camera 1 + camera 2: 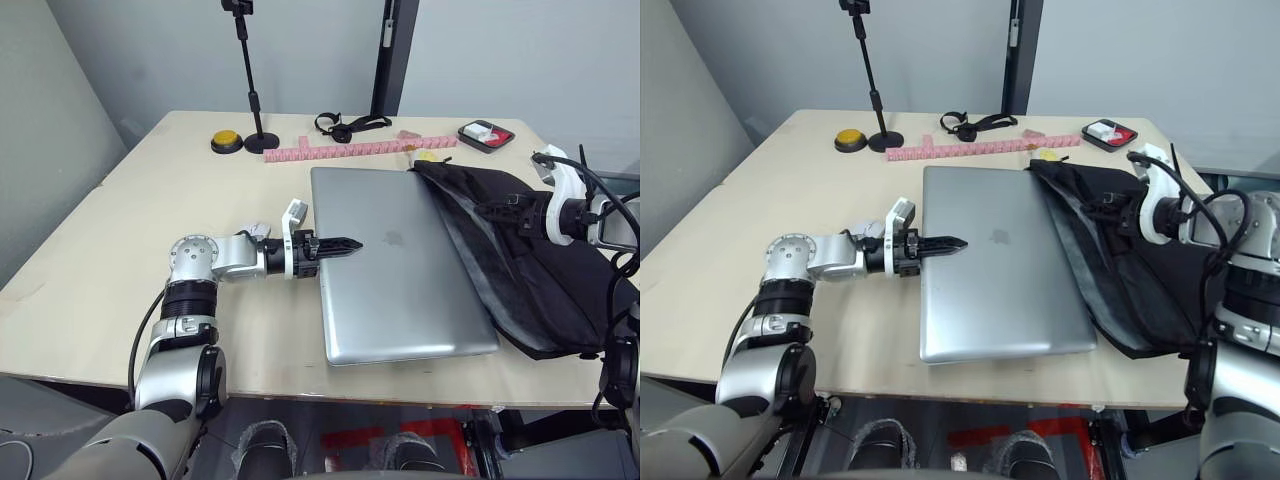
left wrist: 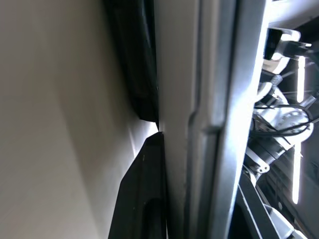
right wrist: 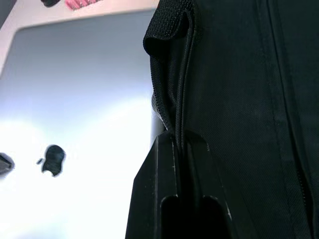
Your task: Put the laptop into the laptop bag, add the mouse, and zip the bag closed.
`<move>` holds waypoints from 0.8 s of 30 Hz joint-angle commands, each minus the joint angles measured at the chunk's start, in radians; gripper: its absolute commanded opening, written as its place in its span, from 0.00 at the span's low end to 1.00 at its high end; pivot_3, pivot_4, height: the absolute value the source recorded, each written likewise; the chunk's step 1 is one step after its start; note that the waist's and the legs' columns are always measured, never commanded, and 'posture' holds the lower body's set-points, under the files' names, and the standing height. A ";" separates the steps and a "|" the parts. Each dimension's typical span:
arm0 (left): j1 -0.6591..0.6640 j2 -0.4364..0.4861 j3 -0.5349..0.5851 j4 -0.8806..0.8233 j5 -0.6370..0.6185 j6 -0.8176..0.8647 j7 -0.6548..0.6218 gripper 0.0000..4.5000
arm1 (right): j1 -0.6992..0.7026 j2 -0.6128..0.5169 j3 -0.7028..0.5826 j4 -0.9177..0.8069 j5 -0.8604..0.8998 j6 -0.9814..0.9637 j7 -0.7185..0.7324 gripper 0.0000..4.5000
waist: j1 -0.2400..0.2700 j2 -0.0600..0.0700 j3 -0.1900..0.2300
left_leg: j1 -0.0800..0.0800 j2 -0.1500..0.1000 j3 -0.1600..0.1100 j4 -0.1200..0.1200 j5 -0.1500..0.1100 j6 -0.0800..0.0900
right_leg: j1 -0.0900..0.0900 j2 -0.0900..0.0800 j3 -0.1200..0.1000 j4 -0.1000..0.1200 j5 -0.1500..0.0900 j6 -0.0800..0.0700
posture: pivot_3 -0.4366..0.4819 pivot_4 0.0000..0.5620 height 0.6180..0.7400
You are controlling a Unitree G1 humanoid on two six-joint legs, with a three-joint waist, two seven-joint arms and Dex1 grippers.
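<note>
With the left gripper (image 1: 345,244) clamped on the left edge of the laptop (image 1: 400,262) and the right gripper (image 1: 497,212) pinching the laptop bag (image 1: 530,270) open beyond its right edge, loading seems underway, so pushing rightward comes next.

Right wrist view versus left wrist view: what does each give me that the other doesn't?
Right wrist view: the right tool shut on the zippered edge of the laptop bag, and the lid's dark logo.
Left wrist view: the left tool at the laptop's side edge, with the table beside it.
Both: the laptop, seen flat from above in one and edge-on in the other.
</note>
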 commanded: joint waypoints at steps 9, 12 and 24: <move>-0.088 -0.114 0.080 0.054 0.016 -0.122 0.015 0.07 | -0.028 0.059 -0.077 -0.066 0.120 0.005 -0.106 0.01 | 0.000 0.000 0.000 | 0.000 0.000 0.000 0.000 0.000 0.000 | 0.000 0.000 0.000 0.000 0.001 0.002 | 0.48 0.27 1.00; -0.105 -0.154 0.071 0.076 0.053 -0.164 0.002 0.07 | -0.039 0.126 -0.128 -0.084 0.148 0.005 -0.168 0.01 | 0.000 0.000 0.000 | 0.000 0.000 0.000 0.000 0.000 0.000 | 0.000 0.000 0.000 -0.001 0.001 0.002 | 0.48 0.27 1.00; -0.174 -0.212 0.084 0.158 0.132 -0.255 -0.041 0.07 | -0.037 0.238 -0.191 -0.090 0.354 0.005 -0.421 0.01 | -0.001 0.001 0.000 | -0.001 0.000 0.000 0.000 0.000 0.000 | 0.000 0.000 0.000 -0.002 0.003 0.005 | 0.48 0.27 1.00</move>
